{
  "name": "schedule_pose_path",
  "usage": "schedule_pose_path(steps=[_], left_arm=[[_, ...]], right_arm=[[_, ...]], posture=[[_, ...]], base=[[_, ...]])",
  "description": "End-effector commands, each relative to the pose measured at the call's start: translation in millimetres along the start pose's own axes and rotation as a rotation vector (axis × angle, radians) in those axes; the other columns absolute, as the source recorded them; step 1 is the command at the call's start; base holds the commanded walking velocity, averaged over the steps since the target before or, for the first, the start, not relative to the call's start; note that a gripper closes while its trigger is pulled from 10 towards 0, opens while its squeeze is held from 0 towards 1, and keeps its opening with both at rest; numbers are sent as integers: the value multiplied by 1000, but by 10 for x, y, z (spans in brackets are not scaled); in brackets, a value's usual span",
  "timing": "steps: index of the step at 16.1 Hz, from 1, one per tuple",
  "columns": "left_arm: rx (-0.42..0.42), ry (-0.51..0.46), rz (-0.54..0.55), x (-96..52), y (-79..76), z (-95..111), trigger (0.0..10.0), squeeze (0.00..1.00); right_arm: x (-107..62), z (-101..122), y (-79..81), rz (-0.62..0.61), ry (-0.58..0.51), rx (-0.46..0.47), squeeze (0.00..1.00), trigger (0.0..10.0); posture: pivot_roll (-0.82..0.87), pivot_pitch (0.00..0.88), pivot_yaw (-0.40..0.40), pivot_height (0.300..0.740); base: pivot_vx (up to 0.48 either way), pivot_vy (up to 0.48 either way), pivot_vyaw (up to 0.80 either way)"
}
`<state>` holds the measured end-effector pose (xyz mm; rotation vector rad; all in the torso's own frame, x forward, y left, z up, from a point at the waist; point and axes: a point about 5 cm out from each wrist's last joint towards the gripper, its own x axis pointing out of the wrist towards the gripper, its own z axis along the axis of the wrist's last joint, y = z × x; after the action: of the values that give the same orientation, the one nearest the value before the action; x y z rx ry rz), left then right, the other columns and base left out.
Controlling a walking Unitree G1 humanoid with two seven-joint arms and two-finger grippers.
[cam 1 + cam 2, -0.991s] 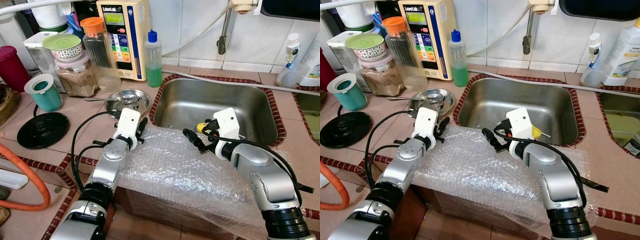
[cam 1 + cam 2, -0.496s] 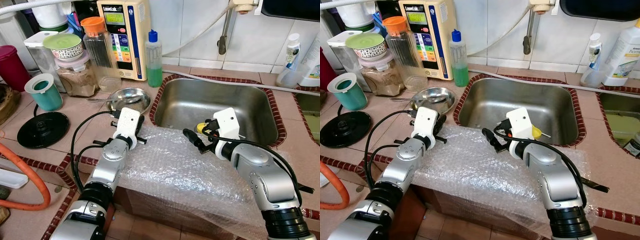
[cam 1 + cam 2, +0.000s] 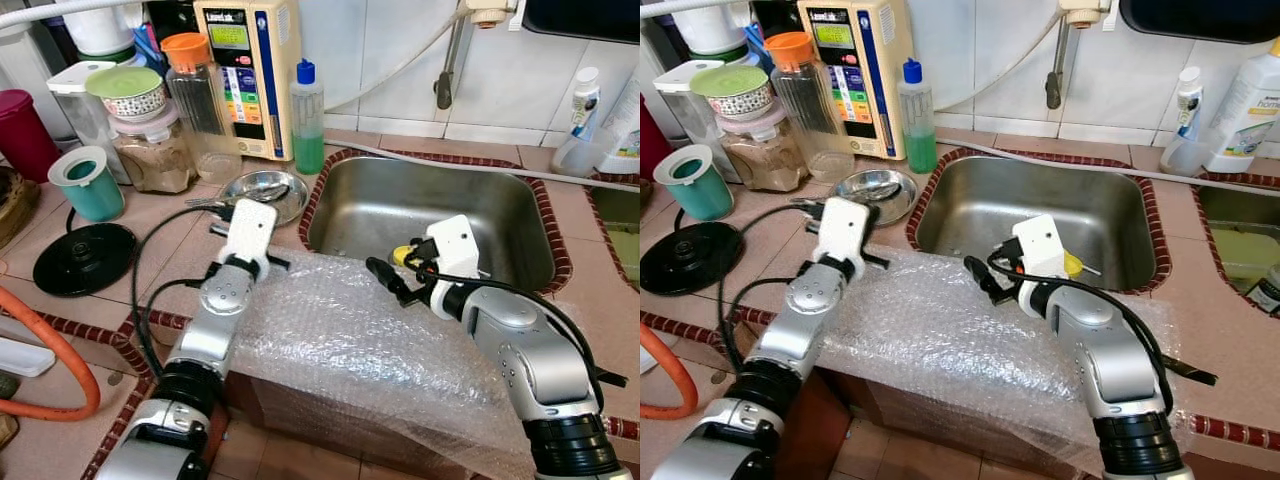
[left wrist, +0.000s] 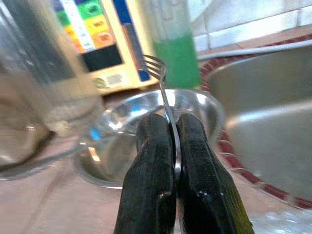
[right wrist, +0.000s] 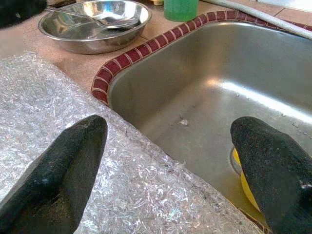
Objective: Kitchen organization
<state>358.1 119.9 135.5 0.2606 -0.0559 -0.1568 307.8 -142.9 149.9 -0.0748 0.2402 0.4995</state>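
Steel fork (image 4: 165, 97) is pinched between my left gripper (image 4: 173, 146)'s fingers, its long axis running straight out from them, tines aimed over the metal bowl (image 3: 262, 189) just ahead on the counter. My right gripper (image 5: 170, 161) hovers with fingers spread wide at the sink (image 3: 440, 215)'s near edge, above the bubble wrap (image 3: 360, 340).

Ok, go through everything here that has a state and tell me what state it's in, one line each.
Left gripper: shut on the fork.
Fork: gripped by its handle, tines raised over the steel bowl.
Steel bowl: upright on the counter, a spoon lying in it.
Right gripper: open, over the bubble wrap at the sink's front edge.
Green soap bottle: upright, capped.
Orange-lidded jar: upright, lid on.
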Motion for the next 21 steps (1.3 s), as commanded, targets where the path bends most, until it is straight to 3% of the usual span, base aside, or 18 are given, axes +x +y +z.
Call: schedule_pose_path(steps=[1,3,7,9,11,15,21], left_arm=[[19,-29,34,-4,74,49,0,0],[15,-126,14,-5,34,194,0,0],[17,-259,-127,-95,-247,289,0,0],[95,-318,-223,-195,-392,251,0,0],[144,-340,-282,-240,-462,228,0,0],[257,-390,-358,-282,-573,229,0,0],[302,-463,-460,-334,-783,298,0,0]], right_arm=[[9,38,-18,1,-9,-6,0,10000],[20,59,-51,-19,-21,-4,0,10000],[18,258,-176,-100,-135,60,0,10000],[2,341,-262,-143,-189,134,0,10000],[-1,397,-288,-143,-228,264,0,10000],[60,488,-211,-53,-240,470,0,10000],[193,579,-126,-21,-245,594,0,10000]], posture=[[-74,0,63,740],[-74,0,62,740],[-74,0,64,740],[-74,0,64,740],[-74,0,64,740],[-73,0,61,740],[-73,0,57,740]], base=[[0,0,0],[0,0,0],[0,0,0],[0,0,0],[0,0,0],[0,0,0],[0,0,0]])
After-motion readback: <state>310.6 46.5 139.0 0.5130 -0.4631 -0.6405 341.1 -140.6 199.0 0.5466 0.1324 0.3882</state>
